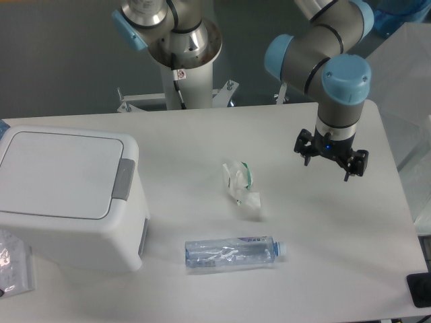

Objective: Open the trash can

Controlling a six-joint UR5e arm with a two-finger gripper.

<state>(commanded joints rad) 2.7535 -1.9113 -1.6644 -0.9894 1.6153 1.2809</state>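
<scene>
The trash can (64,195) is a large white boxy bin at the left of the table. Its flat lid (57,173) lies shut, with a grey push-button (123,180) on its right edge. My gripper (329,164) hangs over the right part of the table, far to the right of the can. It points down, its fingers stand apart, and it holds nothing.
A crumpled white wrapper with green print (239,180) lies mid-table. A clear plastic bottle (232,254) lies on its side near the front. A clear bag (13,269) sits at the can's front left. The robot's base (183,54) stands at the back.
</scene>
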